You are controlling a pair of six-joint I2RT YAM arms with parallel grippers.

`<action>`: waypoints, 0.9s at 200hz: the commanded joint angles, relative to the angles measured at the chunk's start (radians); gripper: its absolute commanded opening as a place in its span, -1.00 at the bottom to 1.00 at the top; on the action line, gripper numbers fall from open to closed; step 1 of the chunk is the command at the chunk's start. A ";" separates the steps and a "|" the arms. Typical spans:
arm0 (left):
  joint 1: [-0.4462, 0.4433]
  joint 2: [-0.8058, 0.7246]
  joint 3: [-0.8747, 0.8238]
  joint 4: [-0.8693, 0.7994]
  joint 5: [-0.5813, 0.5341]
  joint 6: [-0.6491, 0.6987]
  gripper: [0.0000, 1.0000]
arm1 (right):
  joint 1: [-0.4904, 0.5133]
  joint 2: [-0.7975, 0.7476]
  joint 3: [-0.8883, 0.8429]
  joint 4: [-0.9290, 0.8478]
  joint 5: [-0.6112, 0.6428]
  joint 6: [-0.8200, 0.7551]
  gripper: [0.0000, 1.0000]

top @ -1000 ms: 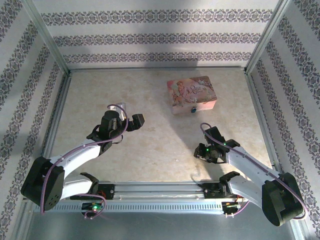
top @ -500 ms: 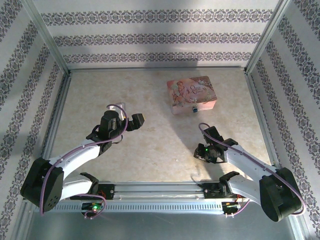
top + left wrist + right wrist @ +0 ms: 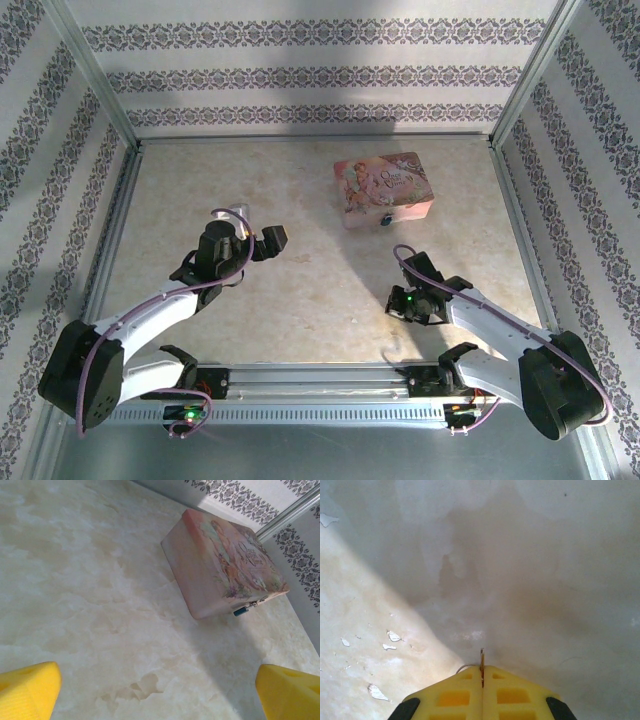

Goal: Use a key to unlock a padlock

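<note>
The tiny blue padlock (image 3: 240, 611) hangs on the front clasp of the pink picture tin (image 3: 225, 572), at the back right of the table; the padlock (image 3: 388, 216) appears as a blue speck. My left gripper (image 3: 159, 695) is open, its yellow fingers (image 3: 27, 690) wide apart, hovering over bare table well short and left of the tin. My right gripper (image 3: 482, 672) is shut on the key (image 3: 482, 657), a thin metal sliver poking out between the pads, low over the table. In the top view the right gripper (image 3: 398, 302) sits in front of the tin (image 3: 383, 188).
The marble-patterned tabletop (image 3: 300, 300) is ringed by a metal frame and patterned walls. Small white flakes (image 3: 390, 637) lie on the surface to the left of my right gripper. A ring of thin wire (image 3: 464, 667) shows beside the key.
My left gripper has turned a little at the wrist while staying in place. The right gripper has just closed on the key.
</note>
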State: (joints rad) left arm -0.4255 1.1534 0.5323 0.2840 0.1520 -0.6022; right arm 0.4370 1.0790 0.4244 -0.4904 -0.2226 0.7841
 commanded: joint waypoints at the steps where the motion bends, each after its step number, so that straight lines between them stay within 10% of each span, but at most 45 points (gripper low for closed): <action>1: -0.013 -0.025 0.020 -0.011 -0.021 0.036 0.99 | 0.011 -0.010 0.024 -0.013 0.001 -0.011 -0.96; 83: -0.006 -0.063 0.154 -0.011 0.288 0.186 0.98 | 0.011 -0.148 0.220 0.063 -0.127 -0.401 -0.99; 180: -0.040 0.037 0.451 -0.166 0.794 0.365 0.19 | 0.016 -0.063 0.466 0.237 -0.522 -0.854 -0.98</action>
State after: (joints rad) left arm -0.4301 1.1759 0.9287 0.2131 0.8154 -0.3321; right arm 0.4431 0.9863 0.8268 -0.2893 -0.5941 0.0879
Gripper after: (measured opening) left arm 0.634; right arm 0.044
